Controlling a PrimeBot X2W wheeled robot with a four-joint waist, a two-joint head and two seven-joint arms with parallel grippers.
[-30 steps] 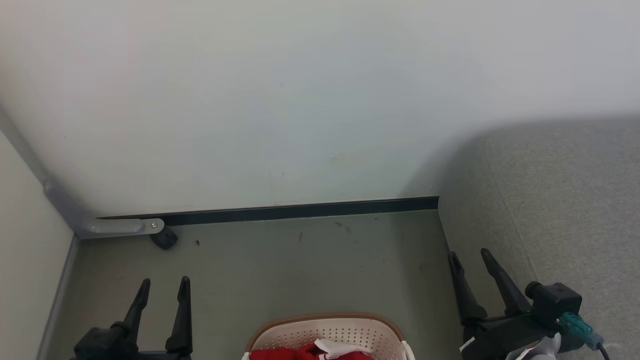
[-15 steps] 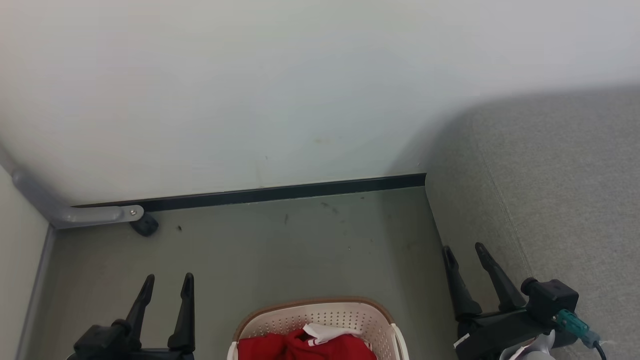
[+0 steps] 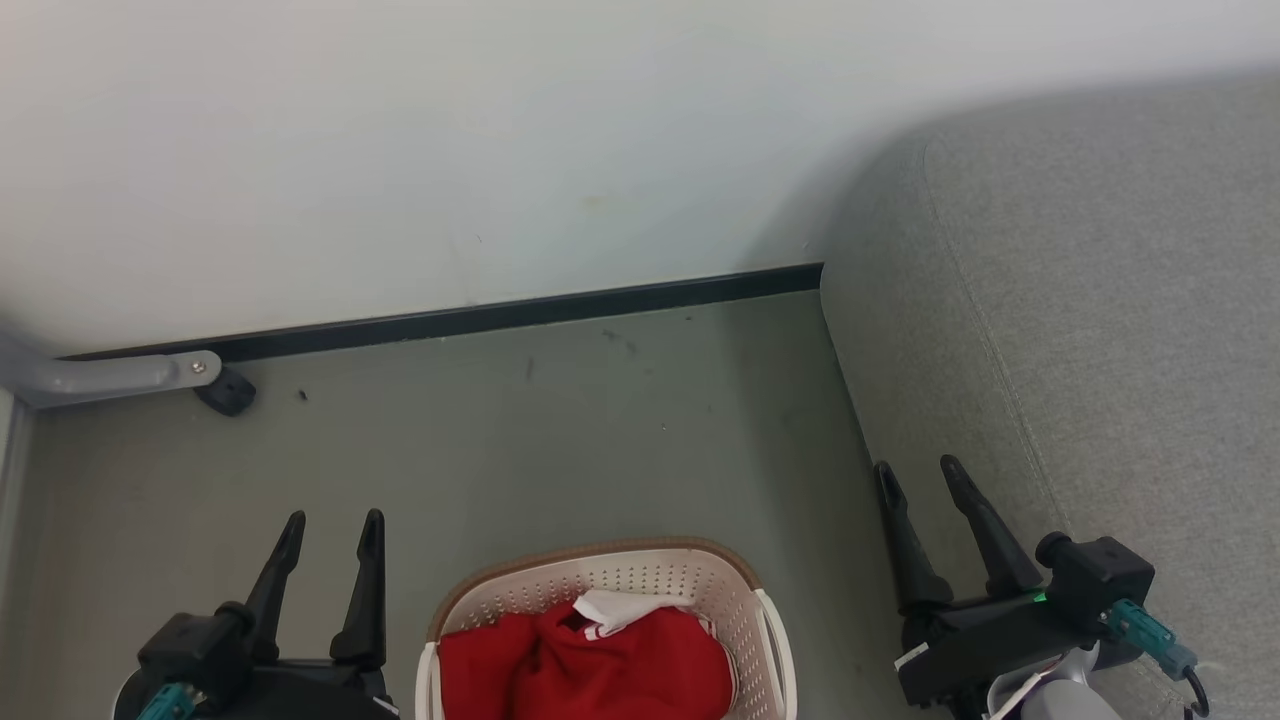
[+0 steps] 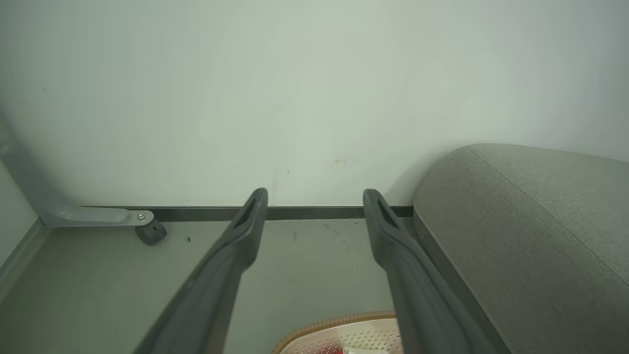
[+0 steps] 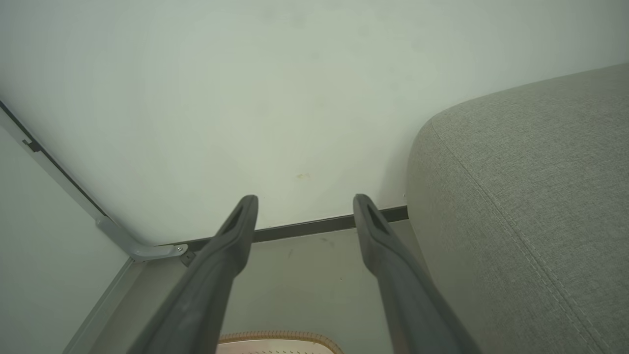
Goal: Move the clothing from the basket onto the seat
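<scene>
On the grey-green floor [image 3: 600, 450], an oval cream perforated plastic basket [image 3: 600, 548] holds crumpled red white-trimmed clothing [image 3: 600, 670]. Flanking the basket, the left gripper [image 3: 328, 530] and right gripper [image 3: 915, 475] are spread and empty, apparently ready to reach in.

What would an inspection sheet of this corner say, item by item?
Surface: grey-green floor, a few small dark marks.
Job's things: red and white clothing bunched inside the cream laundry basket; grey sofa to the basket's right.
Clutter: nothing seen.
Tools: left tool open, holding nothing, left of the basket; right tool open, holding nothing, beside the sofa's edge.
Cables: green plug with a dark cable at the right tool's wrist.
Surroundings: white wall, dark skirting, grey metal bracket with a black foot in the left corner.
</scene>
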